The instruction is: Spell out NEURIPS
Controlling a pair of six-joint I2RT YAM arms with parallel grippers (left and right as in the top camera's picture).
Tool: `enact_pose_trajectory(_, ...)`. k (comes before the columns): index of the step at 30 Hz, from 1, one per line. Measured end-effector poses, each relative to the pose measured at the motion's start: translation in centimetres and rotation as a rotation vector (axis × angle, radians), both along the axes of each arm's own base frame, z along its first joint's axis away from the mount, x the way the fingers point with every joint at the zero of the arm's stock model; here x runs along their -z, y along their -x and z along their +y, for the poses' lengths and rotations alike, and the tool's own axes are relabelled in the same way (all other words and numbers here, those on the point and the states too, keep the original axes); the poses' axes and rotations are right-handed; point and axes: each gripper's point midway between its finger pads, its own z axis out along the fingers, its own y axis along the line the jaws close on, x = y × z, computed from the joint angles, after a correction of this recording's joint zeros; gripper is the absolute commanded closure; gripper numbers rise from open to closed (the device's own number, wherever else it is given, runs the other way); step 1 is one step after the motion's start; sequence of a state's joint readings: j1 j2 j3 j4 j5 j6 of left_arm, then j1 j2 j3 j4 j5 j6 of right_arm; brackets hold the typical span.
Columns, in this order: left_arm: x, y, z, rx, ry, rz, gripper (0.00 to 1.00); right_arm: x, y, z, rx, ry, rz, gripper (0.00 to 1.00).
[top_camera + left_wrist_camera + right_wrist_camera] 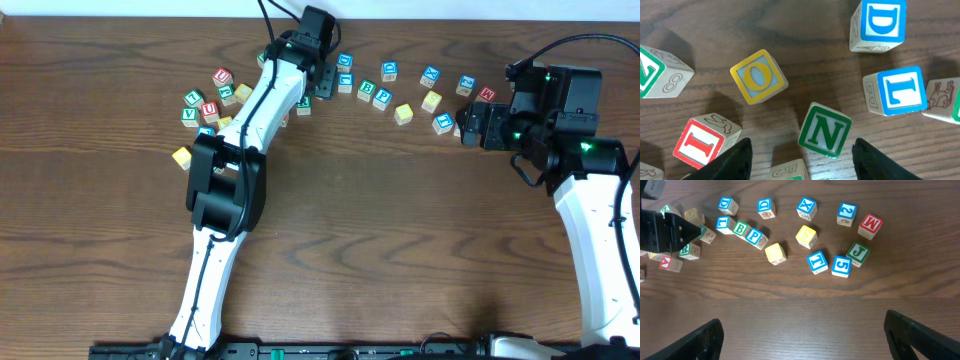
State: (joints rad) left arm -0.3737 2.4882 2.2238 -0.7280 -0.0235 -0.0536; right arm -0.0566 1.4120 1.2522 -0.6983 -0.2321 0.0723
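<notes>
The N cube is light wood with a white top face, a green border and a green capital N. It sits turned askew on the wooden table, between the two dark fingers of the left gripper. The jaws stand apart on either side of the cube with bare table showing on both sides; the gripper is released and grasps nothing. Relative to the N cube, the I cube, red-bordered with a red I, lies at 9 o'clock. The O cube, yellow-bordered, lies at 10 o'clock. The L cube, blue, lies at 2 o'clock, and the D cube, blue, at 1 o'clock. In the overhead view this cluster lies at 12 o'clock on the table, and the left arm covers the N cube. In the right wrist view the P cube, with a blue P, touches the green B cube at its 10 o'clock. A pale-yellow cube with no legible letter lies near the P cube at its 4 o'clock. Further right, a red M cube, a green J cube and a blue 5 cube can be read. The right gripper has its jaws spread wide over bare table, holding nothing.
</notes>
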Motion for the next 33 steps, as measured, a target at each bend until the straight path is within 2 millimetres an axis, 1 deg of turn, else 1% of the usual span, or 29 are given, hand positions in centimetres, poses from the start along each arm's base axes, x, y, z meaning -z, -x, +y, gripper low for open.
enact_pose_trajectory(3,-0.1,-0.2,-0.1,0.001,0.001,-0.011,0.42,0.0,0.0,0.0,-0.001,0.001,0.000,0.03)
enact_pose_trajectory(9,-0.1,-0.4,-0.3,0.002,0.002,-0.020,0.43,0.0,0.0,0.0,-0.001,0.001,0.000,0.03)
enact_pose_trajectory(11,0.2,-0.4,-0.3,0.002,0.001,-0.017,0.43,0.0,0.0,0.0,-0.001,0.001,0.000,0.03)
enact_pose_trajectory(17,1.9,0.1,-1.0,0.015,-0.011,0.010,0.43,0.0,0.0,0.0,-0.001,0.001,0.000,0.03)
enact_pose_trajectory(23,1.9,0.2,-1.8,0.029,-0.007,0.001,0.44,0.0,0.0,0.0,-0.001,0.001,0.000,0.04)
enact_pose_trajectory(27,1.8,-0.1,-2.0,0.031,-0.001,-0.013,0.44,0.0,0.0,0.0,-0.001,0.001,0.000,0.06)
enact_pose_trajectory(33,2.3,-0.5,-2.2,0.030,0.007,-0.033,0.44,0.1,0.1,0.0,-0.001,0.001,0.005,0.06)
